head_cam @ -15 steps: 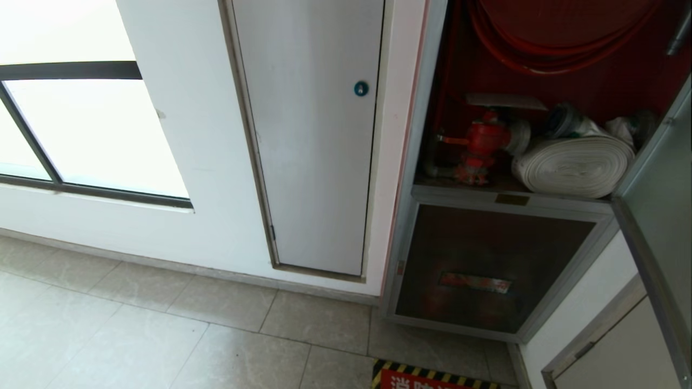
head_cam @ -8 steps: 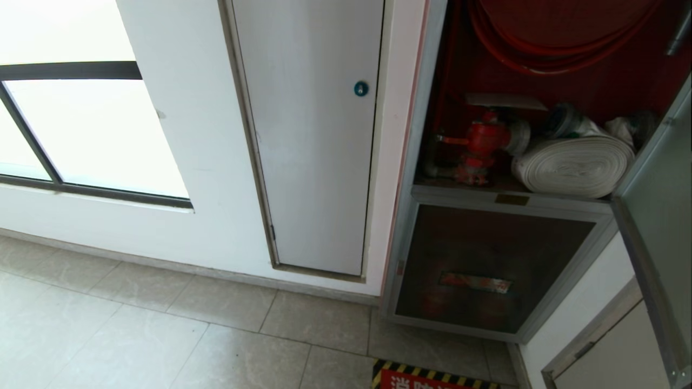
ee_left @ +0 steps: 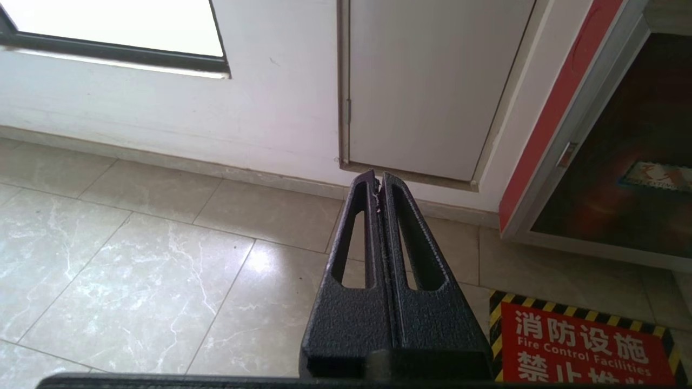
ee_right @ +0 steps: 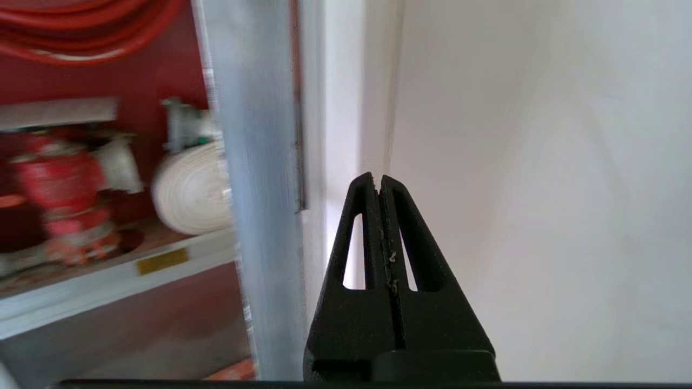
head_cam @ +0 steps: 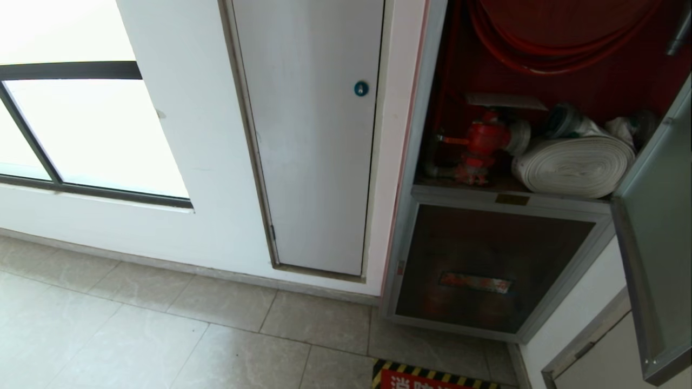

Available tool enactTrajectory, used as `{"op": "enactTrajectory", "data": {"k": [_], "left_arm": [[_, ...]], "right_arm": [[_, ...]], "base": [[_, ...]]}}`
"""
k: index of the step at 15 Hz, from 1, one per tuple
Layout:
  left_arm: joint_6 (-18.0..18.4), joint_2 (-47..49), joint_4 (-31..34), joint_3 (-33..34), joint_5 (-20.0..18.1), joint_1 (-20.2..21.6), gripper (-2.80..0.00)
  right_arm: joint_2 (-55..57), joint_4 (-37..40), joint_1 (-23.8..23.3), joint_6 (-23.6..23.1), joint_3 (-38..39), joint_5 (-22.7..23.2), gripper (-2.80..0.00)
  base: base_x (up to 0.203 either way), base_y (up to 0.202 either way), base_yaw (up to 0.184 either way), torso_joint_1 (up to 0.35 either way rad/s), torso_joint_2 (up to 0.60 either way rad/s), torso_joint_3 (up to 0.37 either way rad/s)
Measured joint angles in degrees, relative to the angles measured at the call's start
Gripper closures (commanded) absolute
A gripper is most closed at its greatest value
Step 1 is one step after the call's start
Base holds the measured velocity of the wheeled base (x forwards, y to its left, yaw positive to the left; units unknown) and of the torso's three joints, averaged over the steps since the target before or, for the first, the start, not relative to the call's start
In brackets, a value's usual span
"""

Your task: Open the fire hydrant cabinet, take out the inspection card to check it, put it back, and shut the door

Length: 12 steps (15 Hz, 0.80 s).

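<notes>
The fire hydrant cabinet (head_cam: 427, 108) stands open, showing a red valve (head_cam: 484, 140), a white rolled hose (head_cam: 576, 165) and a red coiled hose (head_cam: 540, 54). The pale inspection card (head_cam: 505, 101) lies flat on top of the valve, and it shows blurred in the right wrist view (ee_right: 57, 112). The door (head_cam: 657, 216) hangs open at the far right. My right gripper (ee_right: 378, 181) is shut and empty, just beside the door's silver frame (ee_right: 254, 162), on its wall side. Shut and empty too, my left gripper (ee_left: 378, 181) is parked low over the floor. Neither gripper shows in the head view.
A white panel (head_cam: 313, 162) with a round blue lock (head_cam: 361, 88) stands left of the cabinet. Below the cabinet is a dark glass panel with a red label (head_cam: 476, 282). A window (head_cam: 81, 124) is at far left. A red floor sign (ee_left: 584, 346) lies before the cabinet.
The door's lower edge has swung left toward the cabinet opening, and its bottom free corner has come into the head view. Everything else in the head view is still.
</notes>
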Motion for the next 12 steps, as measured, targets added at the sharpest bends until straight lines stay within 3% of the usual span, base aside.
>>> {"op": "enactTrajectory", "data": {"k": [5, 12], "left_arm": [[-0.01, 0.00, -0.01, 0.00, 0.00, 0.00, 0.00], [-0.01, 0.00, 0.01, 0.00, 0.00, 0.00, 0.00]], "right_arm": [[-0.33, 0.09, 8.02, -0.12, 0.18, 0.05, 0.00], [4.51, -0.14, 14.91, 0.05, -2.17, 1.63, 0.00]], "base": [[0.000, 0.000, 0.000, 0.000, 0.00, 0.000], [0.000, 0.000, 0.000, 0.000, 0.00, 0.000]]}}
